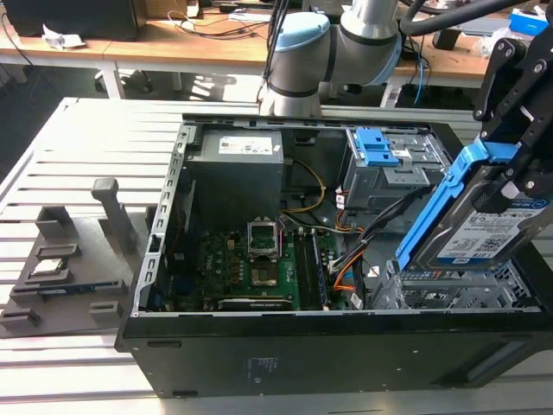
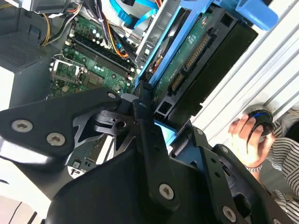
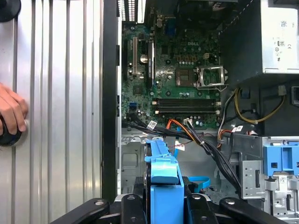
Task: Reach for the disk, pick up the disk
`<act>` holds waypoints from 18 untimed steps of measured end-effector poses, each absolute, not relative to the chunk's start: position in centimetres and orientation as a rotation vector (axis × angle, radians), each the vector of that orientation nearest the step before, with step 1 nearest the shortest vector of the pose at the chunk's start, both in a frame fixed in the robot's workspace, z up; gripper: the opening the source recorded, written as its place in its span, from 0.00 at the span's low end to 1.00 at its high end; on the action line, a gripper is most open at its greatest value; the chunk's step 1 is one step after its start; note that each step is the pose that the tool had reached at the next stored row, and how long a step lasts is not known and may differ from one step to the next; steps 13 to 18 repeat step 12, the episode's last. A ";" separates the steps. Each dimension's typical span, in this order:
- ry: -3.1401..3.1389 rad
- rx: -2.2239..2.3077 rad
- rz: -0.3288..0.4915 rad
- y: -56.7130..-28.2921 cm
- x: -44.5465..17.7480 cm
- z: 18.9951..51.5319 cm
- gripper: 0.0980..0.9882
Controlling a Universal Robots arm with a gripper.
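Because the black gripper [image 1: 505, 186] is clamping its fingers on the blue frame of the disk [image 1: 484, 229], the drive is hanging tilted, one end raised clear above the drive cage [image 1: 449, 290] at the exterior view's right of the open computer case [image 1: 173, 173]. In the first wrist view the fingers [image 3: 135, 196] are flanking the blue frame edge. A person's hand [image 3: 11, 112] is resting on a black knob on the slatted table [image 3: 60, 93], apparently operating a control.
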State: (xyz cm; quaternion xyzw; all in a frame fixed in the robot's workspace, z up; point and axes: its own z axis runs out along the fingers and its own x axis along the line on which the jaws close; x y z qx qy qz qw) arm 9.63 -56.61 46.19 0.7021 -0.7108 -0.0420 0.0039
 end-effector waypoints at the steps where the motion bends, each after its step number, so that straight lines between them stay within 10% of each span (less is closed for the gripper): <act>1: -2.227 2.200 -0.132 -56.6 9.7 46.1 0.30; 18: -2.226 2.199 -0.135 -56.6 10.0 45.7 0.30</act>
